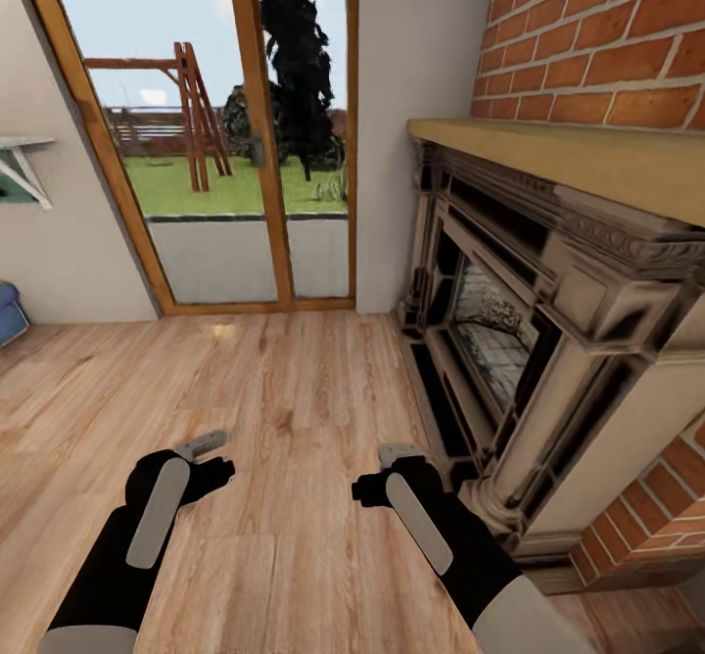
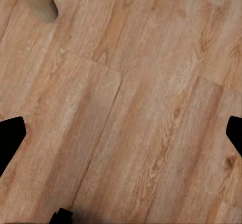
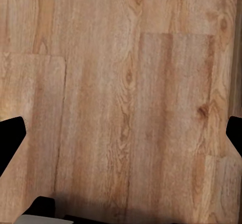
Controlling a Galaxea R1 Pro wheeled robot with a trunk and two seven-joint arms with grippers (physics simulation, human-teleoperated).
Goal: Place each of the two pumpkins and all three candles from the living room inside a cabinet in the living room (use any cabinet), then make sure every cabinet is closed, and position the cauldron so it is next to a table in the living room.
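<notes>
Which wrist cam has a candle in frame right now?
The left wrist view: a beige candle lies on the wood floor near the frame's corner. The right wrist view has bare planks between that gripper's fingertips.

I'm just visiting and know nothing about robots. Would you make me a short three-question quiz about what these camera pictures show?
1. True or false: the left gripper is holding a pumpkin.
2. Multiple choice: the candle in the left wrist view is (A) lying on its side on the wooden floor, (B) standing on the mantel, (C) inside a drawer.
3. Fill in: the grey fireplace stands on the robot's ____ side, below a brick wall.

Key:
1. False; both the left and right gripper are open and empty, fingertips wide apart in the wrist views.
2. A.
3. Right.
</notes>
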